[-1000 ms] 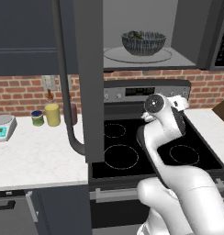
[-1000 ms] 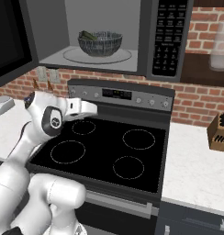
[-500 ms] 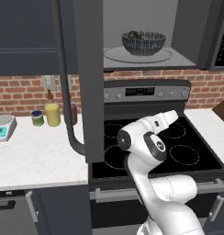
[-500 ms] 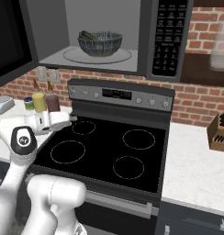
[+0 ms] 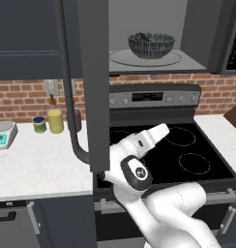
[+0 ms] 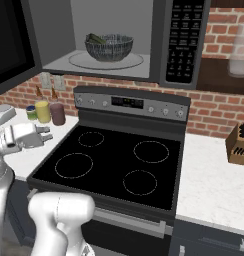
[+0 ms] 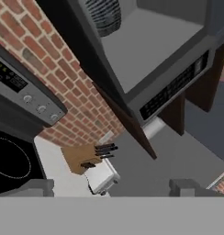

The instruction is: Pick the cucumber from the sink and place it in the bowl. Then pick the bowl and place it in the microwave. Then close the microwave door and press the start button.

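Cucumber (image 6: 96, 38), one short dark green cylinder, lies inside the single round deep bowl (image 5: 151, 45) with its blue-grey streaked outside, and that bowl sits on the round glass turntable (image 6: 106, 60) in the pale grey cavity of the wide dark grey microwave (image 6: 181, 40) above the stove. One microwave door (image 5: 92, 82), a dark grey panel, stands swung wide open toward me, and its long curved dark bar handle (image 5: 67, 92) hangs down in front of the white counter (image 5: 40, 164).

My gripper (image 6: 43, 136) is low at the left edge of the black glass cooktop (image 6: 114, 167), below the door, its two fingers spread wide with nothing between them. In the hand view my two dark fingertips (image 7: 38, 186) stand well apart.

Four ring burners are drawn on the cooktop. On the counter by the brick wall (image 5: 23, 99) stand three small containers: a blue-lidded green jar (image 5: 39, 124), a yellow cylinder (image 5: 55, 121) and a maroon one (image 6: 58, 114), with one white kitchen scale (image 5: 4, 133) further left. To the right of the stove sits one wooden knife block (image 6: 239, 146), and beyond it in the hand view one white toaster (image 7: 102, 177). The open door screens part of the counter and stove back panel from the left base view.
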